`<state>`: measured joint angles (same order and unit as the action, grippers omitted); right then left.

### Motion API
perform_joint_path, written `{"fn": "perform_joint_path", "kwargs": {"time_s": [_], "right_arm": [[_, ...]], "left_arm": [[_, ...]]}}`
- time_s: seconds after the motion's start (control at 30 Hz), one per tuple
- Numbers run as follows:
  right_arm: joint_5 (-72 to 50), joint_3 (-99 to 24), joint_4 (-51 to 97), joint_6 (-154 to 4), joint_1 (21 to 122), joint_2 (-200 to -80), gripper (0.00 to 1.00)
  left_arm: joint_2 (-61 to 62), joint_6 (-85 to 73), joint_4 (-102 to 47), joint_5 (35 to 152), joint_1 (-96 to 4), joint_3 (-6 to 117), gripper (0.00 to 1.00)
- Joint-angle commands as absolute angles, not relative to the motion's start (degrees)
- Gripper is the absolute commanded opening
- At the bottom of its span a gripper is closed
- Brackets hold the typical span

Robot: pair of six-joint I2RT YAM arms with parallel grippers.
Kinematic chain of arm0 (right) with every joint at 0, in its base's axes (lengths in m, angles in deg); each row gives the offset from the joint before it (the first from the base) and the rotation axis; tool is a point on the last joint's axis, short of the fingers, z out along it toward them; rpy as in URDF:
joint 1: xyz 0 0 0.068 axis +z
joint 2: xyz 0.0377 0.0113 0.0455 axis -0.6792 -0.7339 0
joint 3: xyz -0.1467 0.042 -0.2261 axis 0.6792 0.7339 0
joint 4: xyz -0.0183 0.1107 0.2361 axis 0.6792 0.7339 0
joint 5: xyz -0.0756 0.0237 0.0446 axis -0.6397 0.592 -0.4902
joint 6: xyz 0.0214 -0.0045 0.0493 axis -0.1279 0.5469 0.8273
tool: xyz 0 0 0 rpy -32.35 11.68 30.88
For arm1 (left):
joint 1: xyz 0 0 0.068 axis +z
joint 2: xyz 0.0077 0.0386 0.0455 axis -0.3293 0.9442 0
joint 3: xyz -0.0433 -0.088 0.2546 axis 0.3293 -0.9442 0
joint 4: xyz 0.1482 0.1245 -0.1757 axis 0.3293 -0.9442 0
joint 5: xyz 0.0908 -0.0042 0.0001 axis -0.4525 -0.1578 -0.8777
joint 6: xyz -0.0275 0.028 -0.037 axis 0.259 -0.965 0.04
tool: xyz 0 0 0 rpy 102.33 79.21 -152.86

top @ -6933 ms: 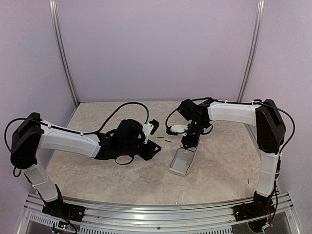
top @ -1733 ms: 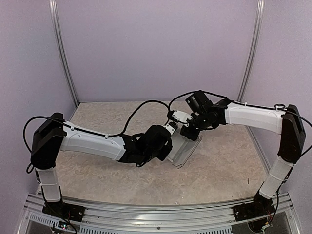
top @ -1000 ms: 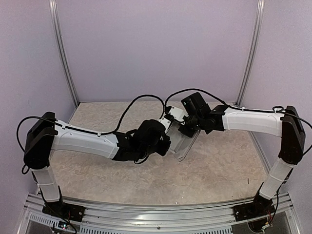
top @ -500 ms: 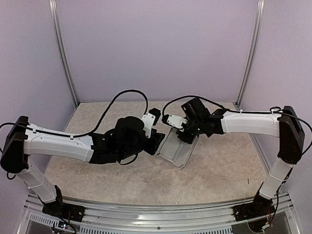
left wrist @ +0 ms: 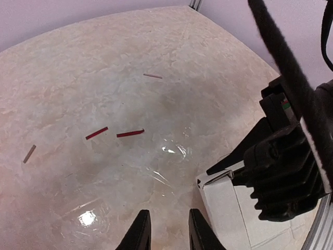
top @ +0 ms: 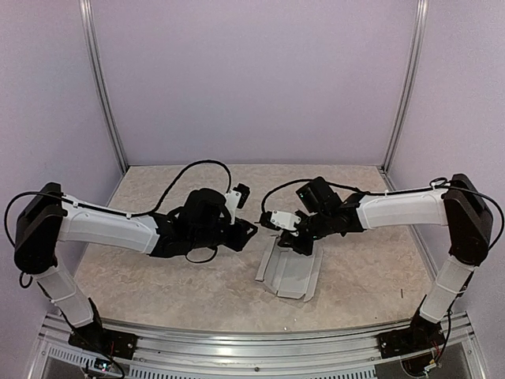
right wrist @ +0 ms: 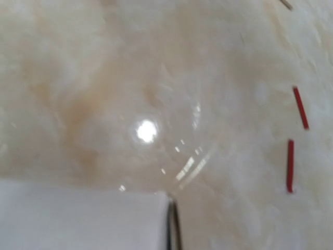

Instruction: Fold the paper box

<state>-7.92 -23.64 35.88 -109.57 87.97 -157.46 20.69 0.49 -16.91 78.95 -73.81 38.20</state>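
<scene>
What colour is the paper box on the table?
The paper box is plain pale grey-white, and shows best in the top external view.

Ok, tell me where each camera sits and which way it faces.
Top external: above and behind the bases, looking down on the table; both arms, left gripper, right gripper and paper box show.
Left wrist: on the left arm, looking down across the table; own fingertips at the bottom edge.
Right wrist: close above the table, facing down; no finger clearly shows.
Both wrist views share the box's corner and red scraps.
</scene>
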Motion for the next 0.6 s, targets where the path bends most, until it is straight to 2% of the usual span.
{"fn": "perform_joint_path", "kwargs": {"time_s": [0.0, 0.17, 0.57], "right_arm": [[-3.61, -24.19, 33.87, -109.19, 87.46, -158.69, 0.12], [-3.21, -24.32, 33.69, -108.79, 87.52, -158.69, 0.12], [-4.43, -20.26, 29.35, -110.53, 87.26, -159.34, 0.11]], "left_arm": [[22.71, 0.89, -16.35, 86.39, -73.41, 39.31, 0.22], [25.53, 0.46, -17.56, 89.60, -73.45, 42.01, 0.18], [29.24, 2.01, -15.23, 94.77, -72.57, 44.07, 0.18]]}}
